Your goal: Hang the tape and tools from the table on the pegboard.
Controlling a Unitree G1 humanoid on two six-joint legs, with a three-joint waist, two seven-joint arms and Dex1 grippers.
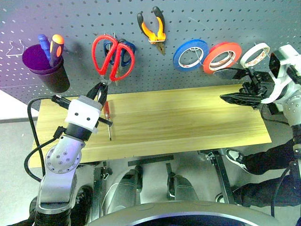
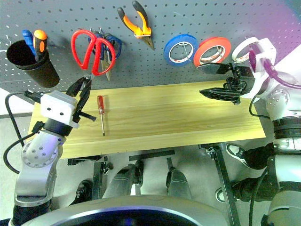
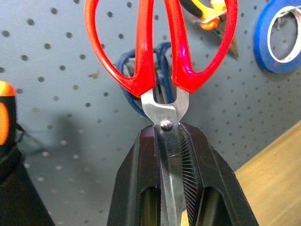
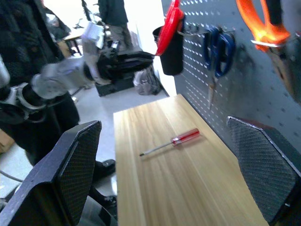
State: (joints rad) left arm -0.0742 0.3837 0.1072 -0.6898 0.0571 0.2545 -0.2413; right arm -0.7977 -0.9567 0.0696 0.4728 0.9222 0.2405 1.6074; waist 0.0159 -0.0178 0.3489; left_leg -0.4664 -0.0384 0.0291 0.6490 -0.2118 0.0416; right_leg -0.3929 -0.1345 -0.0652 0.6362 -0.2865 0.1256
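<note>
Left claw point(image 3: 170, 188) clamps red scissors point(image 1: 113, 56) by blades, handles up at pegboard point(image 1: 197, 19). Right claw point(image 2: 221, 81) wide, holding nothing. Screwdriver point(image 2: 100, 112) on desk point(image 2: 178, 117).

No legible text, labels, brands or numbers on anything.

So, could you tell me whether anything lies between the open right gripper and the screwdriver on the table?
Nothing visible does: only bare table lies between the right gripper and the screwdriver, which lies near the left gripper.
</note>
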